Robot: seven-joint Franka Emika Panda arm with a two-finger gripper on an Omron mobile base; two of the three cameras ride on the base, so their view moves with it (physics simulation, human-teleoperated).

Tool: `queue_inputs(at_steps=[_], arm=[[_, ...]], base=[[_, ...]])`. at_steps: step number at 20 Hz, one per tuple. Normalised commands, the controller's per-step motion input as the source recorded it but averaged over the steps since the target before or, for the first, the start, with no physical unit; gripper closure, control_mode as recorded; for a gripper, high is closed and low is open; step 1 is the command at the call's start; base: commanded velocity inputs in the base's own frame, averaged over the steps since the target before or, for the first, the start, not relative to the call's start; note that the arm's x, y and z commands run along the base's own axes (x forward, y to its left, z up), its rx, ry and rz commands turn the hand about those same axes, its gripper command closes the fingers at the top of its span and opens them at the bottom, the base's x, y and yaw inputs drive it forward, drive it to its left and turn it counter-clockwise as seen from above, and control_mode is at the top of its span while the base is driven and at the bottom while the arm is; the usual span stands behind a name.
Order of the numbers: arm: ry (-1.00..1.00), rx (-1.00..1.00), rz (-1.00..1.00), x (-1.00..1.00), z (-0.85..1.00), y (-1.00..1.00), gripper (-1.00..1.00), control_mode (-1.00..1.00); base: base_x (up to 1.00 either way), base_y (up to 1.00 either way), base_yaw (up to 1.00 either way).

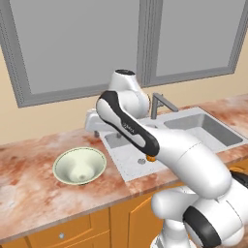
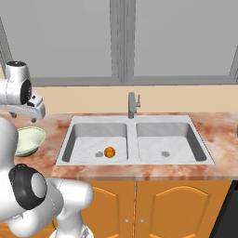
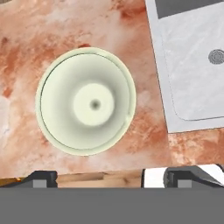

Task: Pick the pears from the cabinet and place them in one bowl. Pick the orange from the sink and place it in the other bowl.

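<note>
Orange is sitting on the floor of the sink's left basin, just beside the drain. Cream bowl is standing empty on the counter near the sink's left edge. Gripper is hanging over it, jaws spread wide, carrying nothing. Judging: orange step is in hand; next move is swinging across into the basin and closing on the fruit.

Small round orange sits in the left basin of the pale sink beside its drain; smooth cream bowl stands upright, empty, on the tabletop left of the sink.
</note>
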Motion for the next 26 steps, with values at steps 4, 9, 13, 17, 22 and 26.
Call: queue_inputs(at_steps=[4, 9, 13, 17, 22, 26], arm=[[0.17, -0.02, -0.33, 0.00, 0.21, -0.29, -1.00, -1.00], [0.14, -0.01, -0.35, 0.00, 0.14, -0.32, -1.00, -1.00], [0.21, 0.00, -0.34, 0.00, 0.05, -0.36, -1.00, -1.00], [0.20, 0.00, -0.33, 0.00, 0.03, -0.36, -1.00, -1.00], [0.16, 0.00, -0.33, 0.00, 0.00, -0.40, -1.00, -1.00], [0.10, -0.06, -0.24, -0.02, 0.00, -0.39, -1.00, -1.00]], base=[[0.00, 0.00, 0.00], [0.00, 0.00, 0.00], [0.00, 0.00, 0.00], [0.00, 0.00, 0.00], [0.00, 0.00, 0.00], [0.00, 0.00, 0.00]])
